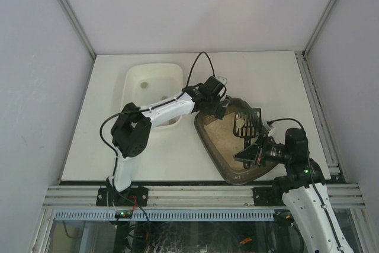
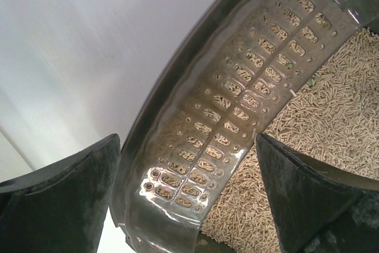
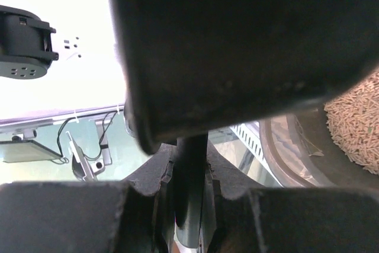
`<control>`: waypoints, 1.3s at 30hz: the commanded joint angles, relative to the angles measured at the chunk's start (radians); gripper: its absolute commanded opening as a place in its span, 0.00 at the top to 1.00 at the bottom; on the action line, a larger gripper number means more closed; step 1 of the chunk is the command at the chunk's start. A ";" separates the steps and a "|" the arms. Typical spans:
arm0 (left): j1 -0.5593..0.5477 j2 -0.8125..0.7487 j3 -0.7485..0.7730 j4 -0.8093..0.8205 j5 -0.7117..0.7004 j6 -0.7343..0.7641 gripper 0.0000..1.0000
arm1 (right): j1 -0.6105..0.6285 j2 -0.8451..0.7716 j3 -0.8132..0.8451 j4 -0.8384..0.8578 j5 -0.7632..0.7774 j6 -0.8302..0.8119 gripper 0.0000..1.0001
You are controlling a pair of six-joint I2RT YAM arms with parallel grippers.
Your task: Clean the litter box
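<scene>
The litter box [image 1: 220, 161], a dark brown translucent tray of tan pellet litter [image 2: 331, 128], lies right of centre on the table. My left gripper [image 1: 214, 106] is open at its far left corner and straddles the embossed rim [image 2: 225, 117]: one finger [image 2: 65, 205] stands outside and the other [image 2: 296, 194] inside over the litter. My right gripper [image 1: 251, 146] is shut on the handle [image 3: 189, 164] of the black slotted scoop [image 1: 247, 122], which hangs over the box's right half. In the right wrist view the scoop's body [image 3: 249, 39] hides most of the scene.
A white rectangular tub [image 1: 131, 81] stands just left of the litter box, partly under my left arm, with a small dark spot [image 1: 145, 85] inside. White walls enclose the table on three sides. An aluminium rail [image 1: 201, 194] runs along the near edge.
</scene>
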 commanded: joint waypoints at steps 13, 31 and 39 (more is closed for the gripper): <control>-0.002 -0.029 0.137 0.011 0.014 0.066 0.01 | -0.011 0.011 0.098 -0.108 -0.043 -0.126 1.00; -0.004 0.115 0.223 0.033 0.026 0.076 0.01 | -0.048 0.028 0.170 -0.115 -0.050 -0.114 1.00; -0.006 0.101 0.170 0.038 0.047 0.074 0.01 | -0.027 0.061 0.185 -0.165 -0.037 -0.172 1.00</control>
